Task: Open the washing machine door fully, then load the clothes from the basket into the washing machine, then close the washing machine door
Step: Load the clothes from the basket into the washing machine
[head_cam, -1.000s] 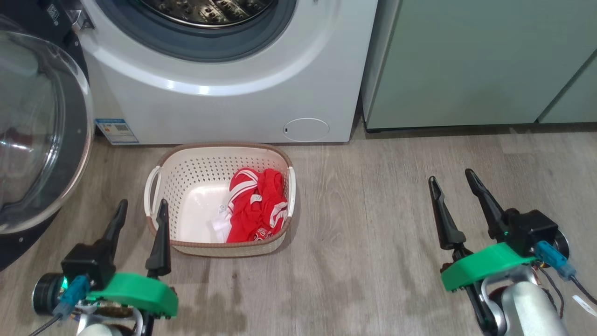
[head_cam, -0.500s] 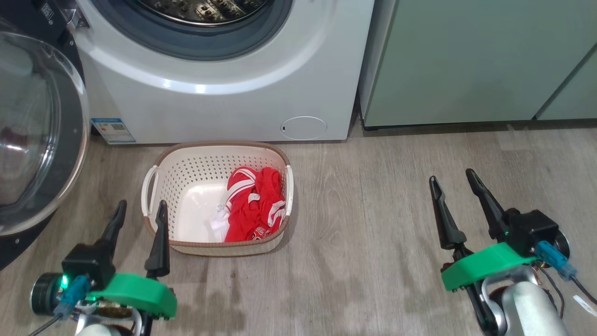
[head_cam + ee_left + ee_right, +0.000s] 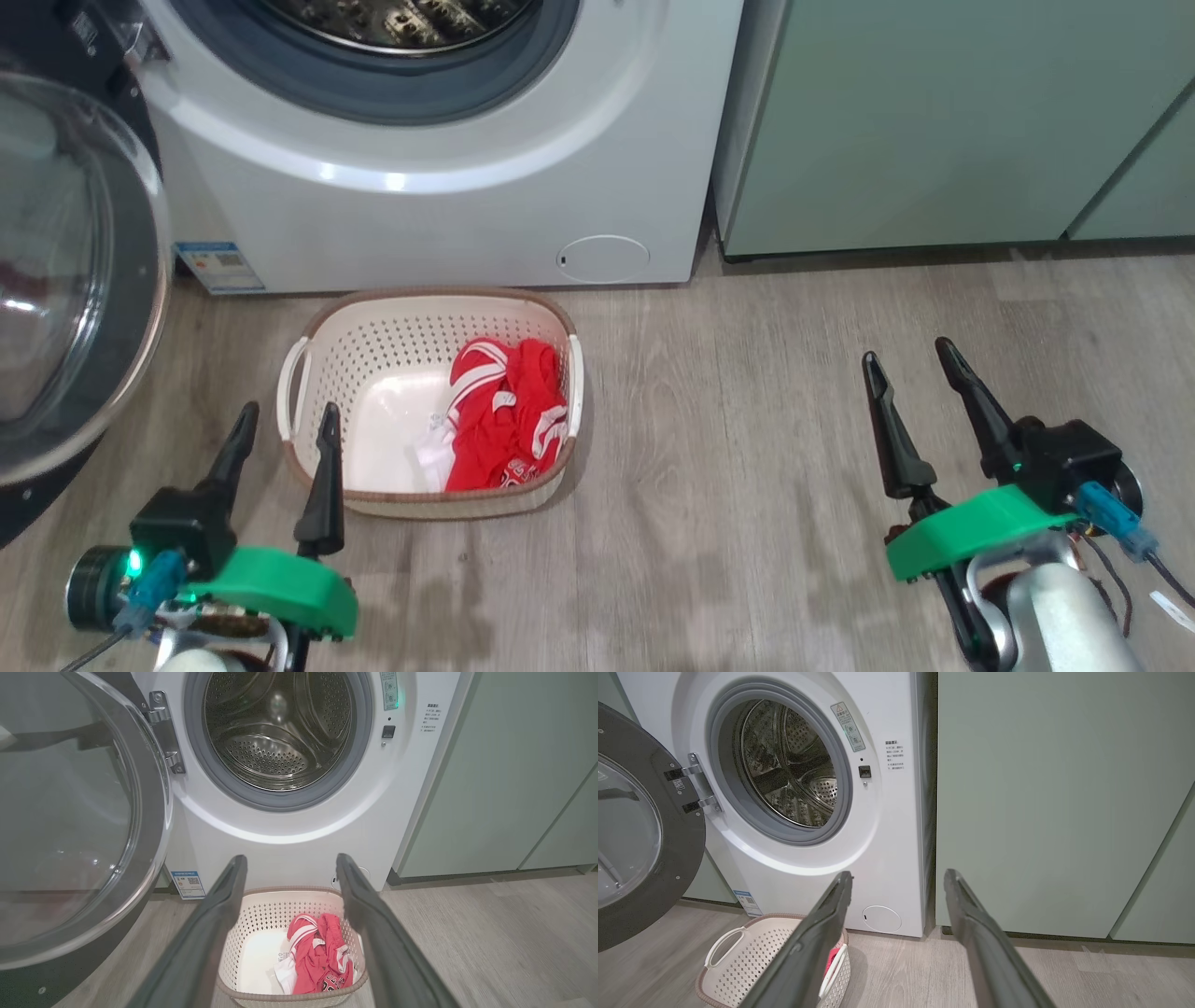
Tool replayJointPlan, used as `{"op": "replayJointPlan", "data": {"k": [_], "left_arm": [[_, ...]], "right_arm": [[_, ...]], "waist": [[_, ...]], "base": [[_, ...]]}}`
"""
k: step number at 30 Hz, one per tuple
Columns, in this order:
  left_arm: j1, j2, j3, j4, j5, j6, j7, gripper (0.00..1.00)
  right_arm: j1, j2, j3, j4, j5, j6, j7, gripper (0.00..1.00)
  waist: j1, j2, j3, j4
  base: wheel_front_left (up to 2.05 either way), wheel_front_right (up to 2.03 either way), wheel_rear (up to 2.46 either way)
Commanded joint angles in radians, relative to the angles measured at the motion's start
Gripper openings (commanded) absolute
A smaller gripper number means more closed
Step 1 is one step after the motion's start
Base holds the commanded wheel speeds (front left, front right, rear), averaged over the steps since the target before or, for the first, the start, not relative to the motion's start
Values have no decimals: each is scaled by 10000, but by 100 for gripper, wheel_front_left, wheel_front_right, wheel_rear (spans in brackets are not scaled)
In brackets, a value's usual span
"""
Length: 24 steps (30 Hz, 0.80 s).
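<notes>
The left claw point(image 3: 289, 408) and the right claw point(image 3: 906, 350) both gape open and empty above the floor point(image 3: 728, 448). Just ahead of the left claw sits the basket point(image 3: 308, 327), with the clothes point(image 3: 504, 425) heaped at its right side. The washing machine point(image 3: 420, 224) stands beyond, and its door point(image 3: 84, 280) is swung open to the left claw's left.

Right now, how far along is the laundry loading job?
Done: the round, black-rimmed glass door of the white washing machine stands open. In hand: nothing; left gripper and right gripper open, empty. Left: red clothes lie in the cream perforated basket, steel drum bare; then close the door.
</notes>
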Motion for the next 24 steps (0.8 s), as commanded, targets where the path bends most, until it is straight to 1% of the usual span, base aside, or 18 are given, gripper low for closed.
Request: {"op": "replayJointPlan", "data": {"k": [1, 9, 14, 19, 24], "left_arm": [[-452, 208, 329, -367, 28, 51, -30, 100], [-525, 236, 231, -391, -105, -81, -116, 100], [-538, 263, 200, -377, -134, -87, -148, 100], [-534, 278, 172, -373, -108, -20, -166, 100], [-516, 287, 144, -393, -101, 40, -171, 100]], "right_arm": [[-328, 30, 176, -299, 65, 0, -158, 100], [-357, 30, 175, -250, 98, 0, -191, 100], [-360, 30, 175, -226, 104, 0, -200, 100], [-357, 30, 184, -206, 110, 0, -208, 100], [-355, 30, 184, -186, 115, 0, -215, 100]], "waist": [[0, 0, 17, -8], [0, 0, 34, -31], [0, 0, 23, -25], [0, 0, -5, -7], [0, 0, -25, 10]], "base": [[154, -154, 0], [197, -197, 0], [151, -151, 0], [83, -83, 0], [0, 0, 0]]}}
